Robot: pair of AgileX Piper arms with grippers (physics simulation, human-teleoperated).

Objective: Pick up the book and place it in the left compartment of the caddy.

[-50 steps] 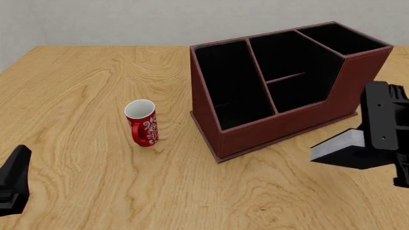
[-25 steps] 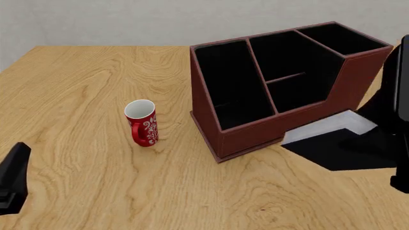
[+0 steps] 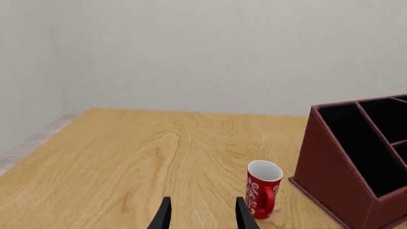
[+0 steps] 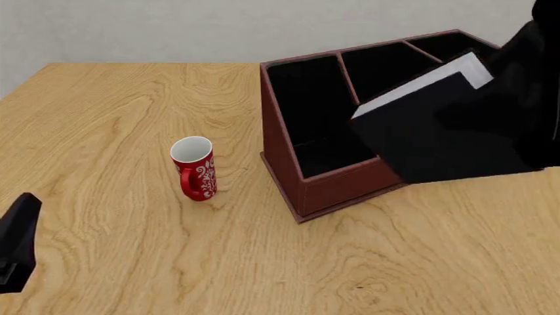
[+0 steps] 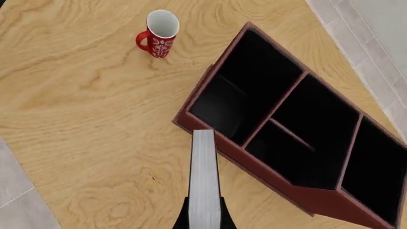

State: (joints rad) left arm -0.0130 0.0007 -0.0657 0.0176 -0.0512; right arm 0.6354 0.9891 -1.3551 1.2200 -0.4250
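Your right tool [image 5: 204, 220] pinches the book [image 4: 437, 125], one finger on each black cover, and holds it in the air in front of the caddy [image 4: 328, 187]. The book is thick, with plain black covers and white page edges; from the right wrist view its pages [image 5: 204, 176] show as a pale strip running away from the fingers, its far end over the caddy's near wall by the left compartment [image 5: 239, 88]. In the front view it hangs tilted in front of the middle slots, the white edge along its upper side, and it hides part of the caddy's right half. No title or writing can be read on it.

The caddy is dark red-brown with black lining and sloped side walls; its left compartment [image 4: 311, 111] is the long undivided slot.

Your left tool [image 3: 201, 217] sits low over the table [image 4: 114, 111] on the left, its fingers spread apart with nothing between them.

The red mug [image 4: 194, 168] stands upright left of the caddy, apart from it. It bears a white swirling pattern, with no legible lettering.
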